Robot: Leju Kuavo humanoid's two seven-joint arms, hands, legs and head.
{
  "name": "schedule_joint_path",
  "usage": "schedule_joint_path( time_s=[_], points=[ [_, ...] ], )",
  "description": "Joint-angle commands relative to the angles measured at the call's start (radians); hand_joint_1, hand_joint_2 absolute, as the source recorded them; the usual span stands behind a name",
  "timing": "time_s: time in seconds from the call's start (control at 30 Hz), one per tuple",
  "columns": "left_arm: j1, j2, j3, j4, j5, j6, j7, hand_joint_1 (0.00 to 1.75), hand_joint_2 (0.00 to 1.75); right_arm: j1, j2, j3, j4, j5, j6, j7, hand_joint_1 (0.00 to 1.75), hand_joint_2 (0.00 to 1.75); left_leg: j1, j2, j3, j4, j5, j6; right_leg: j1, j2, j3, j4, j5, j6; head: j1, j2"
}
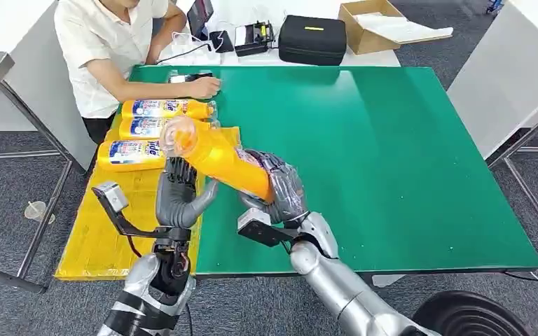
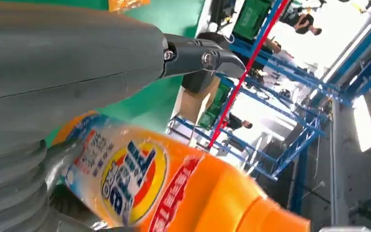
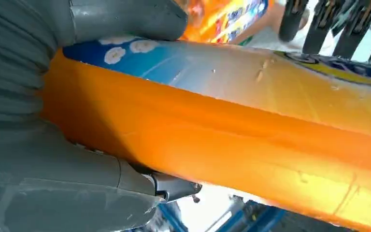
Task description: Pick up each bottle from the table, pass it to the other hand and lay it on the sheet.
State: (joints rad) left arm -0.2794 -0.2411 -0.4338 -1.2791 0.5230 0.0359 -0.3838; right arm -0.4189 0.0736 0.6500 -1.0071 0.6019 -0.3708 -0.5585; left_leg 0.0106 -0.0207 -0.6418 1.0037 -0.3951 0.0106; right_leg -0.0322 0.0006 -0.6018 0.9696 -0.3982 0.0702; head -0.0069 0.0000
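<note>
Above the green table (image 1: 392,161), the orange bottle (image 1: 217,157) is gripped at its base by the right hand (image 1: 284,189), its long axis slanting up-left toward the spread left hand (image 1: 178,199), which is raised beside the cap end.

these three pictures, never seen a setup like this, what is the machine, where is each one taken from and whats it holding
It is a humanoid robot with two silver arms ending in many-fingered hands. The wide picture is its head view, looking down on a green table. The other two come from cameras at its wrists, close behind each hand, so they look tilted. The right hand grips an orange detergent bottle held in the air. The left hand reaches up at the bottle's other end; whether it grips yet is unclear. Three more detergent bottles lie on a yellow sheet at the table's left side. A seated person rests a hand by a phone.
</note>
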Motion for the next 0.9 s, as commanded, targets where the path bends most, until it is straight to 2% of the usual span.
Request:
schedule_joint_path(
  time_s=[0.03,0.3,0.53,0.9],
  points=[
    [-0.023,0.030,-0.094,0.067,-0.037,-0.011,0.000,0.00,1.75,-0.030,-0.012,-0.019,0.038,-0.075,0.030,-0.004,1.75,1.75,0.000,0.000,0.002,-0.001,0.000,0.000,0.000,0.000,0.002,-0.001,-0.001,-0.002,0.000,0.000],
    [-0.014,0.031,-0.112,0.067,-0.054,-0.012,-0.008,0.00,1.75,-0.021,-0.006,-0.043,0.045,-0.099,0.033,-0.012,1.75,1.75,0.001,0.003,0.007,0.000,-0.003,0.000,0.002,0.001,0.007,-0.001,-0.003,-0.005,0.000,0.000],
    [-0.015,0.032,-0.120,0.057,-0.056,-0.015,-0.008,0.00,1.75,-0.014,0.003,-0.048,0.056,-0.108,0.046,-0.017,1.75,1.75,0.000,0.002,0.005,0.000,-0.002,0.000,0.001,0.000,0.005,-0.001,-0.002,-0.004,0.000,0.000],
    [-0.070,0.016,-0.122,0.131,-0.037,0.009,0.031,0.00,1.75,-0.046,0.024,0.029,0.137,0.058,-0.082,0.029,1.75,1.75,0.000,0.002,0.003,0.000,-0.001,0.000,0.001,0.000,0.003,-0.001,-0.001,-0.003,0.000,0.000]
  ],
)
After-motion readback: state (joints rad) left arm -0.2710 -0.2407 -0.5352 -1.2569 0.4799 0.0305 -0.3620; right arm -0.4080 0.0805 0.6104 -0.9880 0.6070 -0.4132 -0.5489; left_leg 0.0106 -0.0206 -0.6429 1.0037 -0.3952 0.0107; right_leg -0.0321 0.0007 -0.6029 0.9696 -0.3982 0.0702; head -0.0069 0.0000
